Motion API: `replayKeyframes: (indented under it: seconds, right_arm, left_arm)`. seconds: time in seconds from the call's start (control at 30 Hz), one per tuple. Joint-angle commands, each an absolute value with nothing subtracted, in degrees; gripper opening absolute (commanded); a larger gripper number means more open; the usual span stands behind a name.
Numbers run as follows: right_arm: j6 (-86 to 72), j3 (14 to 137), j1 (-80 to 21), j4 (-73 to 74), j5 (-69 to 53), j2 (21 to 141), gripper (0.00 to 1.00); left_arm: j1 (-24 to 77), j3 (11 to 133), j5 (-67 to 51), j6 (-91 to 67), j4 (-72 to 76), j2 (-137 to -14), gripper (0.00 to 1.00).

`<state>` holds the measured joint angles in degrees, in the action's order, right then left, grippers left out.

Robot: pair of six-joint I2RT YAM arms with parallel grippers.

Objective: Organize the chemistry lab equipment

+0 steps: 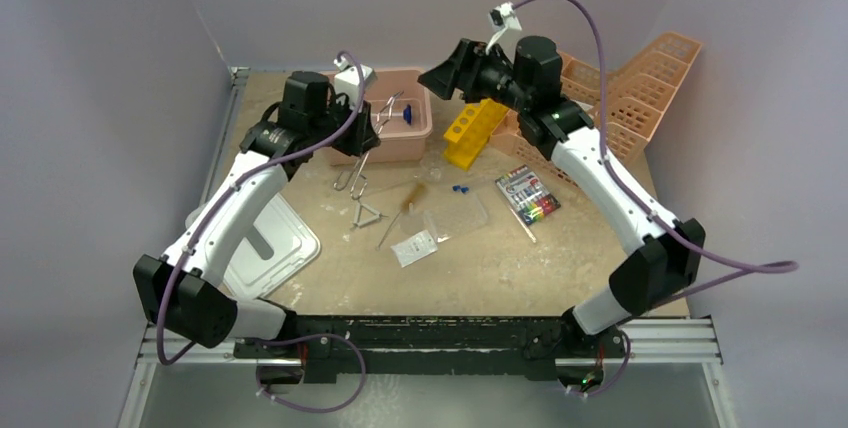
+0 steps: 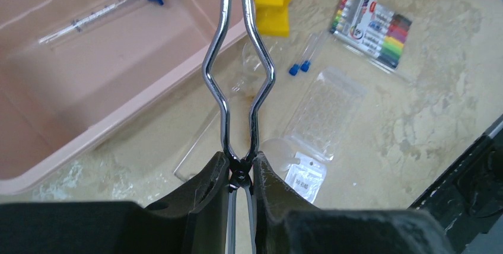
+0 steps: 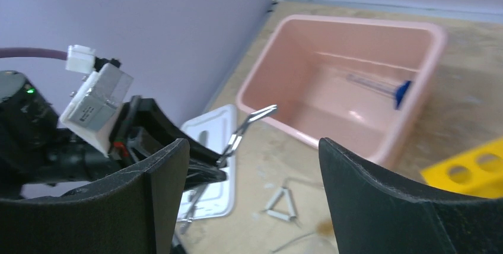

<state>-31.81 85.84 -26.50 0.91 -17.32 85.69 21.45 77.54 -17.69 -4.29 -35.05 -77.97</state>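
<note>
Gripping tongs (image 2: pixel 226 126); marker pack (image 2: pixel 372 27) label illegible.

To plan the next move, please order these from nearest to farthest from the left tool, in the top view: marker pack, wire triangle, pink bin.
1. Pink bin, right beside the left tool, at the back.
2. Wire triangle, on the table toward the bases.
3. Marker pack, far right.
</note>
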Motion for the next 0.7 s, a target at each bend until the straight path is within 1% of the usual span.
replayKeyframes:
  seconds: [0.0, 0.2, 0.33, 0.47, 0.53, 0.67]
  right_arm:
    - [-40.12, 92.32, -25.95, -2.6, -28.04, 91.2, 0.81]
    - [-40.79, 92.45, -25.14, -1.19, -25.41, 91.95, 0.8]
    - [-38.62, 91.52, -24.73, 0.7, -22.1, 90.21, 0.8]
    - [-36.22, 90.62, -24.28, 3.83, -18.59, 88.05, 0.8]
    - [-35.54, 90.08, -24.05, 4.75, -17.07, 87.26, 0.8]
    - [-34.63, 88.93, -23.14, 6.39, -13.9, 85.21, 0.8]
  left_arm:
    - [20.21, 81.19, -22.13, -7.96, -27.45, -78.3, 0.03]
    - [17.05, 88.68, -17.76, -0.77, -28.0, -83.67, 0.04]
    - [15.31, 95.75, -17.43, 7.69, -32.24, -89.97, 0.06]
    - [14.74, 102.9, -17.04, 16.64, -36.66, -96.22, 0.07]
    - [14.63, 105.47, -17.05, 23.21, -38.46, -99.02, 0.07]
    - [13.69, 108.8, -16.96, 31.18, -38.89, -103.6, 0.07]
